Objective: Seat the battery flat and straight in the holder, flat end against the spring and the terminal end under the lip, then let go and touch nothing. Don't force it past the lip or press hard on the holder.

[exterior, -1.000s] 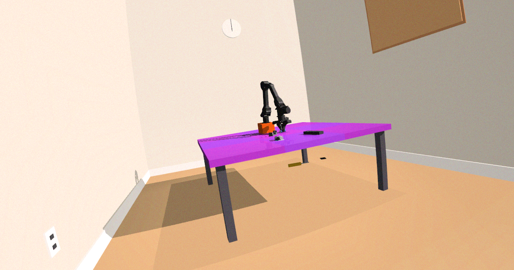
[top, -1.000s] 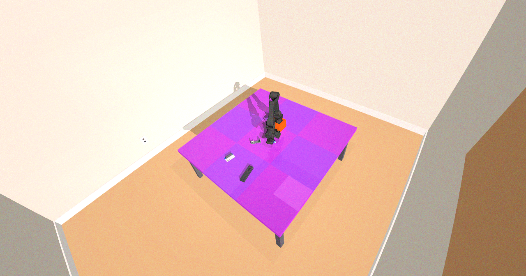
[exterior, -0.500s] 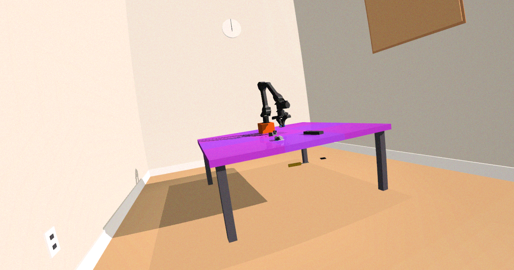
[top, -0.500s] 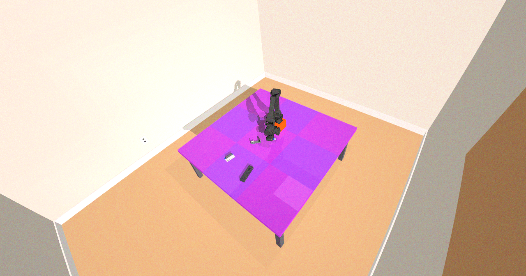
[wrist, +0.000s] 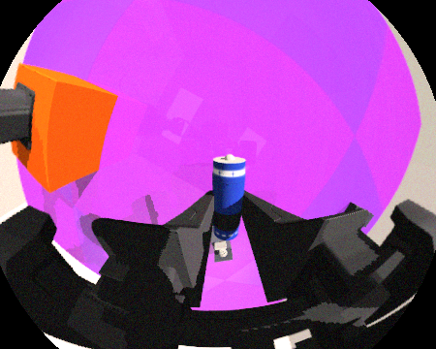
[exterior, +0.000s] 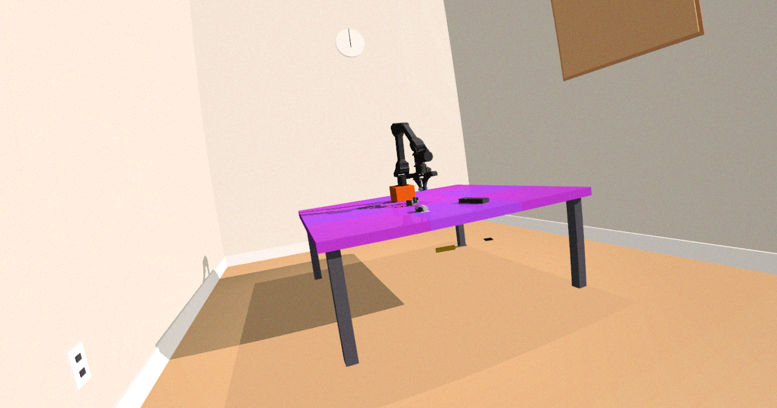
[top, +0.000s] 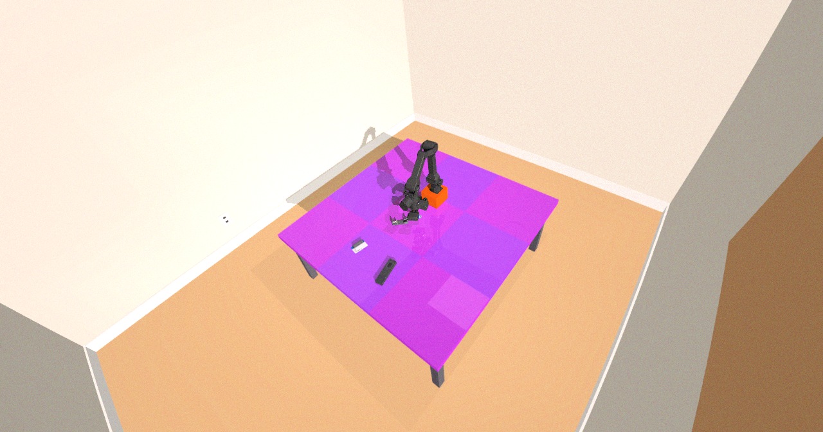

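Note:
My gripper [top: 416, 216] [exterior: 422, 186] [wrist: 226, 196] is shut on the blue battery [top: 420, 216] [exterior: 422, 189] [wrist: 229, 186], a little above the table. In the wrist view the battery's white-banded terminal end points up the picture, and its other end shows between the fingers. The small holder [top: 400, 222] stands on the table beside the gripper, to its left in the top view. Its dark end parts also show in the exterior view [exterior: 410, 203]. A small grey and white piece [wrist: 223, 251] shows beyond the battery in the wrist view; I cannot tell which part it is.
The orange block [top: 434, 197] [exterior: 402, 193] [wrist: 77, 131] is at the arm's base. A black oblong object [top: 385, 271] [exterior: 473, 200] and a small white-based object with a dark part [top: 359, 246] [exterior: 422, 209] lie on the purple table [top: 494, 256] [exterior: 521, 198].

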Robot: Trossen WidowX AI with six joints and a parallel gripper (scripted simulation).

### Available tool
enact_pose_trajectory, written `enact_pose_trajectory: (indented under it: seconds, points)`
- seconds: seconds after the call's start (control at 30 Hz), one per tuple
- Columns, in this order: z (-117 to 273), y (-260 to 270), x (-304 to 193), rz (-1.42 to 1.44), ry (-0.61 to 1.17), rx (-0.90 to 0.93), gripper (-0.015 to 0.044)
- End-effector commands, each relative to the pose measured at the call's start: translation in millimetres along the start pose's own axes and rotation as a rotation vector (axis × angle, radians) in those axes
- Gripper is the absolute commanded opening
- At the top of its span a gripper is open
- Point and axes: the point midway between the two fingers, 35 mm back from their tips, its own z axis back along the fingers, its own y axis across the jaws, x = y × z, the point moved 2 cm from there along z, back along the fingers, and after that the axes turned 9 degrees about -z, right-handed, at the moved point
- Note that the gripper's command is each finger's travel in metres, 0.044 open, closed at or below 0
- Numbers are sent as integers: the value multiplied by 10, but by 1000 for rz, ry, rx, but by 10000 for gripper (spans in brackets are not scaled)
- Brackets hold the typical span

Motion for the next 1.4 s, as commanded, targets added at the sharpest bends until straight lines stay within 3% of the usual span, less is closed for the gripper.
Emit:
enact_pose_trajectory:
  seconds: [0.0,0.4,1.37]
  points:
    - [43,-79,-262,60,-2,1,73]
    - [153,-109,-1059,235,5,3,73]
    - [-263,-108,-1042,234,-257,91,73]
